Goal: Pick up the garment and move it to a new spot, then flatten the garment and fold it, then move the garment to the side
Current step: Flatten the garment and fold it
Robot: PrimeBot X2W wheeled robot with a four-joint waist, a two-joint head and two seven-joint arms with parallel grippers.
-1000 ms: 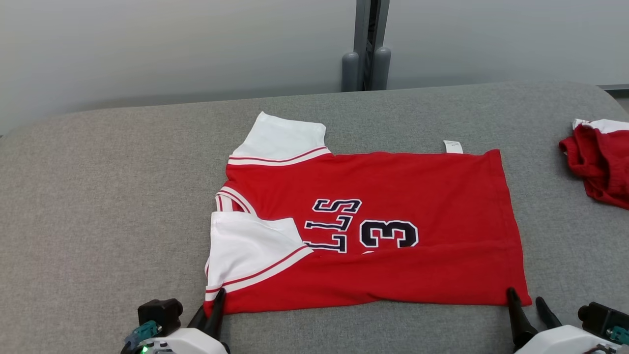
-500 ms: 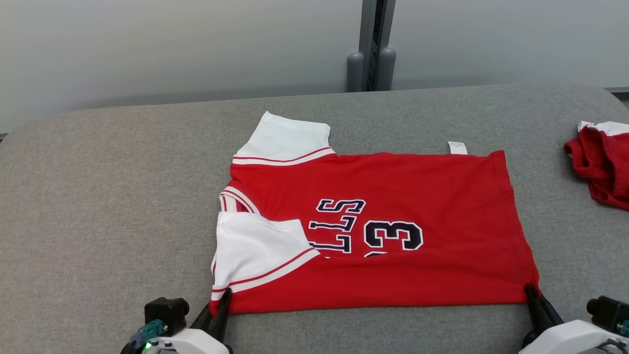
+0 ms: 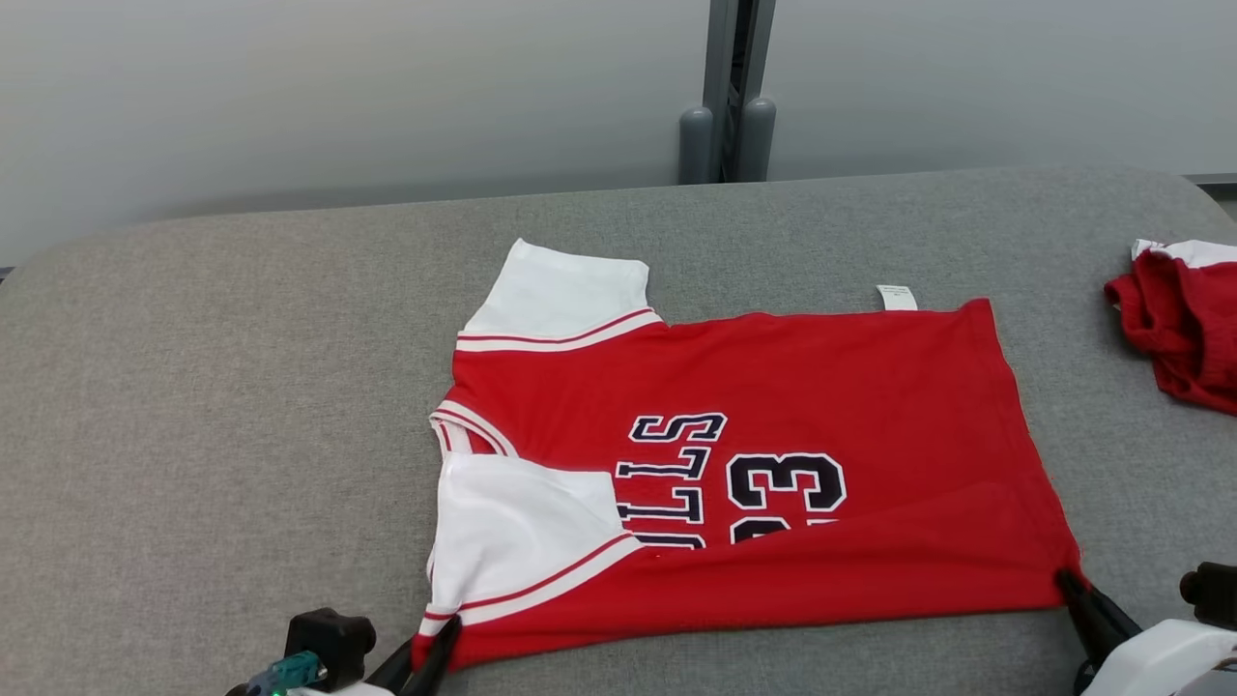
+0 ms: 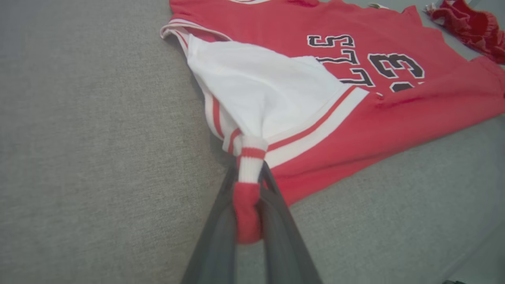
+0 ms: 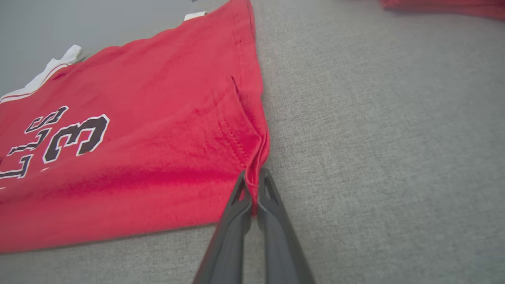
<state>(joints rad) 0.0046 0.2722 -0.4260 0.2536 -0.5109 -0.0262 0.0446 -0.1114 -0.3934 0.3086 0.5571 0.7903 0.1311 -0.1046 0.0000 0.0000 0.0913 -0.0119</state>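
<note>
Folding stage, seen from in front of the work. A red short-sleeved jersey with white sleeves and dark lettering (image 3: pixel 754 464) lies spread sideways near the middle of the grey fabric-covered table (image 3: pixel 193 406), collar end toward the robot's left and hem toward its right. The left gripper (image 4: pixel 249 185) has its jaws closed on a bunched red-and-white corner at the near sleeve. The right gripper (image 5: pixel 253 177) has its jaws pinched narrow on the near hem corner, with red cloth caught between them. The near long edge is lifted slightly and lies over the lower part of the lettering. The near white sleeve is turned in over the chest, while the far sleeve lies flat and unfolded beside the collar. A small white label (image 3: pixel 895 297) shows at the far edge. A second crumpled red garment (image 3: pixel 1174 324) rests well apart at the table's right end.

Judged progress: placing and flattening appear done, and the first lengthwise fold looks made. Folding the far side in, any further folds, and moving the jersey aside are left.
</note>
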